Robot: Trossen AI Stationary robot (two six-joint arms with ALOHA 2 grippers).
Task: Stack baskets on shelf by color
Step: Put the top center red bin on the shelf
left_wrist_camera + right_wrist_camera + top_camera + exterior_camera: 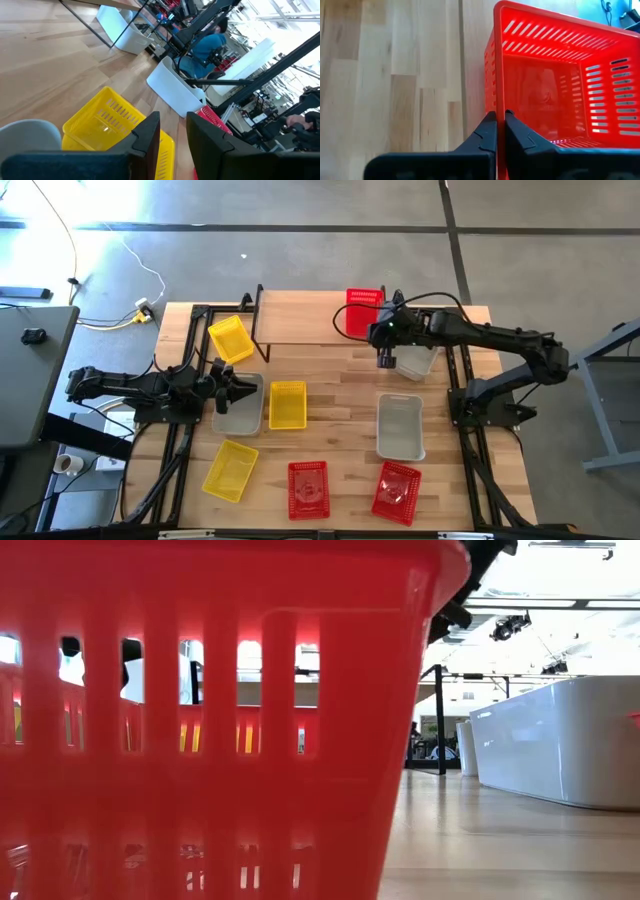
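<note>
My right gripper [500, 120] is pinched on the side wall of a red basket [555, 85], fingers nearly together with the thin red rim between them; from above that grip is hidden under my own wrist, and only the far part of the same basket [362, 308] shows, sitting on the shelf [300, 315] at its right end. A grey basket [418, 360] lies just beside my right arm, partly covered by it. The low view is almost filled by the slotted wall of another red basket [220, 720], so close that only a little of the shelf can be made out there, and a white-grey basket side [560, 745] to the right. My left gripper [172, 135] has its fingers apart with nothing between them, hanging near a yellow basket [107, 122]; from above it sits at the table's left side over a grey basket [238, 408], with that yellow basket [288, 404] just beside. The high view shows the rest: a tilted yellow basket [230, 339] near the shelf's left end, another yellow one [231, 470], two red ones [308, 489] [396, 489] near the front edge, and a grey one [400, 427]. A person in blue [205, 47] shows beyond the table, partly blocked by dark frames.
</note>
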